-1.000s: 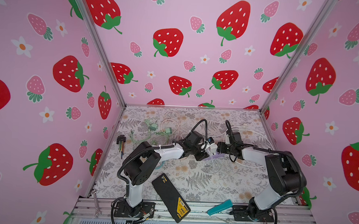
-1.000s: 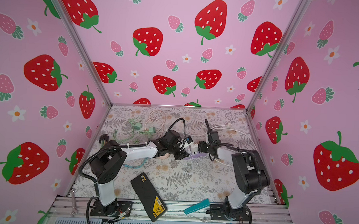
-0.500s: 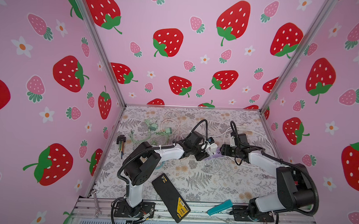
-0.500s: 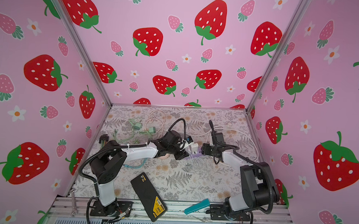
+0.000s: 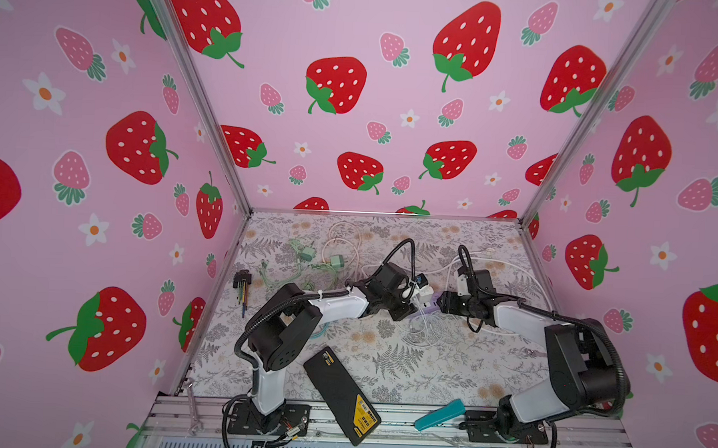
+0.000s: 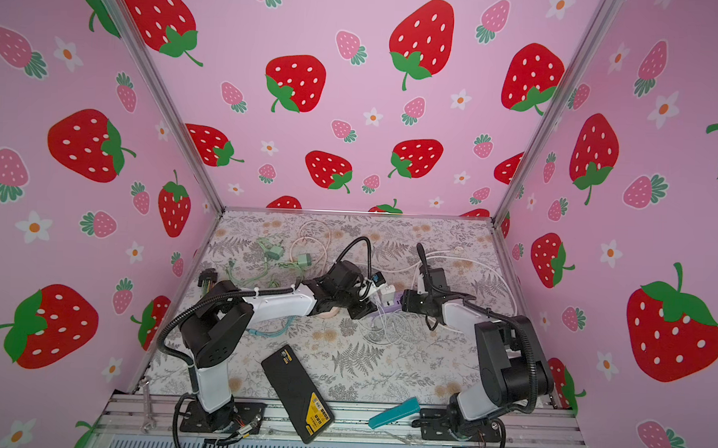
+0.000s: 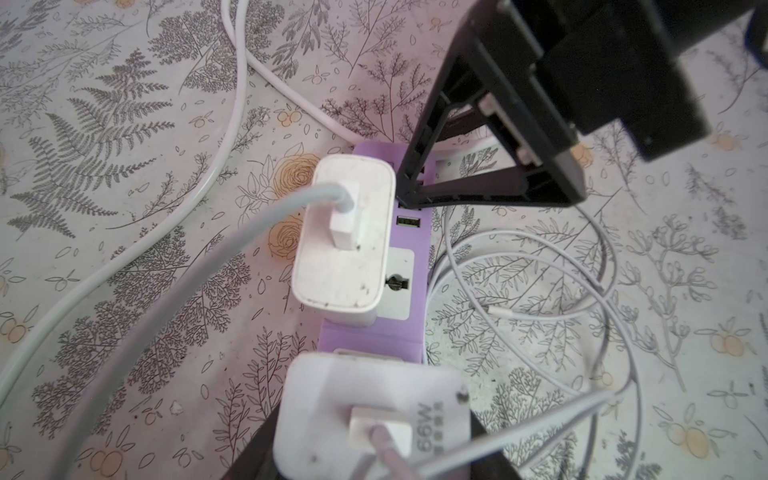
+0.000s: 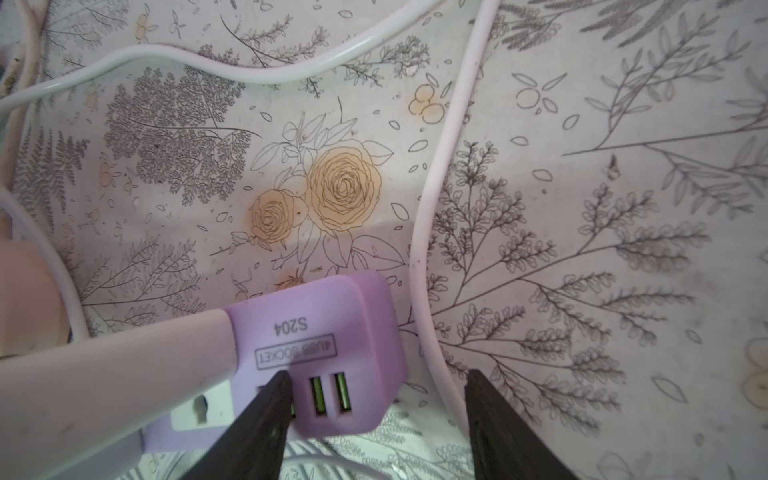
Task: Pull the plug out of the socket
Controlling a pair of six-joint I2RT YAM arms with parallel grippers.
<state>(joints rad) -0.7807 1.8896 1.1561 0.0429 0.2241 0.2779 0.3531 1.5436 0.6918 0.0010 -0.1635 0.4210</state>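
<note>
The left claw (image 7: 370, 451) is clenched on the plug (image 7: 324, 399), a white charger block marked 66W, with a dark finger (image 7: 249, 451) showing at each side of it. A white lead runs out of the block's face towards the camera. The plug sits at the near end of the purple socket strip (image 7: 370, 338); whether its pins are seated in the strip cannot be told.

The right claw (image 8: 378, 374) reaches in from the opposite side to the strip's far end, where the green USB ports are. Its jaws stand apart. One fingertip (image 8: 274, 386) rests on the strip's face beside the ports, while the other is clear of the strip, with a thick white cord (image 8: 436, 257) between it and the strip's edge.

Between the two claws, a second white charger (image 7: 345, 257) stands plugged into the middle of the strip, with a grey-white lead curving off it. Thin white cables (image 7: 540, 266) lie in loose loops just beside the strip on the floral tabletop (image 7: 124, 124).

In both top views the strip lies near the middle of the tabletop. A tangle of pale green cables (image 5: 306, 254) is well to the left and a set of hex keys (image 5: 242, 286) lies near the left wall. A black case with a yellow label (image 5: 341, 395) and a teal tool (image 5: 440, 413) lie at the front edge.
</note>
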